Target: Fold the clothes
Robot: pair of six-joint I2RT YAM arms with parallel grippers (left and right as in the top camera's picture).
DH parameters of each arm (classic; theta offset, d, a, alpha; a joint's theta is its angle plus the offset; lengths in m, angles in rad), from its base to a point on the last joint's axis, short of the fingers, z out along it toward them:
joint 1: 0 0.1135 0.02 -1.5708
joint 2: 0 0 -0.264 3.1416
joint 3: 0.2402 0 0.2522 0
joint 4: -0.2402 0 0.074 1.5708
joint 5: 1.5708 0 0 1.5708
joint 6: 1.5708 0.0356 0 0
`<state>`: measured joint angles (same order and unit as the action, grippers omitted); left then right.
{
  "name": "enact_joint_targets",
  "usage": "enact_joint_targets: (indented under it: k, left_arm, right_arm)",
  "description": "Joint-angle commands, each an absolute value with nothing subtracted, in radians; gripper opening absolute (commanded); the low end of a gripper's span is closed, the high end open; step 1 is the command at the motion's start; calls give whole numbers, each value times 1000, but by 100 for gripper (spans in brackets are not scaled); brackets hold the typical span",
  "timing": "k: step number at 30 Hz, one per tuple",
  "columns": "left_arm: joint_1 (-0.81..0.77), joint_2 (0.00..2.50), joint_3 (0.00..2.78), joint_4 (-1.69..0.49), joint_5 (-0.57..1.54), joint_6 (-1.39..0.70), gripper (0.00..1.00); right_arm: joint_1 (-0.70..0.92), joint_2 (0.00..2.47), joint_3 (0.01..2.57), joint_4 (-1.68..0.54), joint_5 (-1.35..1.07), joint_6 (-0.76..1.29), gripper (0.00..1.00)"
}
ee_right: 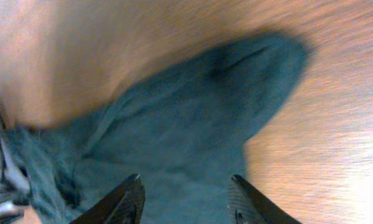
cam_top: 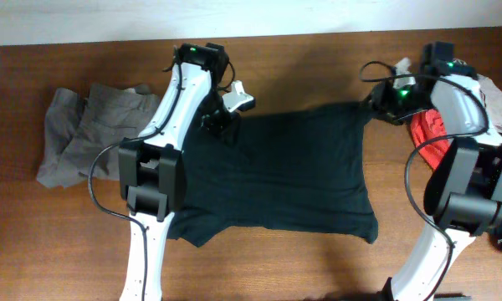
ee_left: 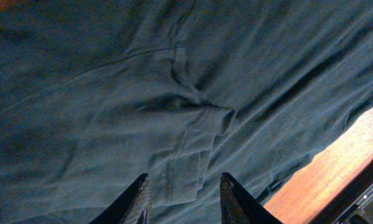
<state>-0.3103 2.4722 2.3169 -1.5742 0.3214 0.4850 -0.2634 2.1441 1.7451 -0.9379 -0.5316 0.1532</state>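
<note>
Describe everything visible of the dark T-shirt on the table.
The T-shirt is dark, near black with a teal cast, of soft knit fabric. It lies spread mostly flat and lightly wrinkled on the wooden table. One sleeve is creased over itself, stitched hem showing, beneath the left gripper. A rounded flap lies on bare wood beneath the right gripper. Both grippers' jaws stand apart; neither visibly pinches it.

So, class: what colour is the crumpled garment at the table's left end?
Grey; the garment shows best overhead.

White arms [cam_top: 174,104], black joints [cam_top: 153,177], cables [cam_top: 99,170].
</note>
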Motion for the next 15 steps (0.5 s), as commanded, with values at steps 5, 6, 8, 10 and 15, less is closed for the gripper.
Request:
enact_joint_targets:
  k: [5, 6, 8, 10, 15]
  left_arm:
    - [-316, 2437, 2331, -1560, 318, 471, 37]
    - [-316, 2437, 2331, -1560, 318, 471, 37]
    - [-316, 2437, 2331, -1560, 318, 471, 37]
    - [-316, 2437, 2331, -1561, 318, 471, 37]
    - [-316, 2437, 2331, -1561, 318, 471, 37]
  right_arm:
    - [-262, 2148, 1769, -786, -445, 56, 55]
    - [-262, 2149, 1769, -776, -411, 55, 55]
    - [-262, 2156, 1769, -755, -376, 28, 55]
    - [-268, 2168, 1769, -733, -376, 9, 55]
    - [-283, 2223, 1769, -690, -392, -13, 55]
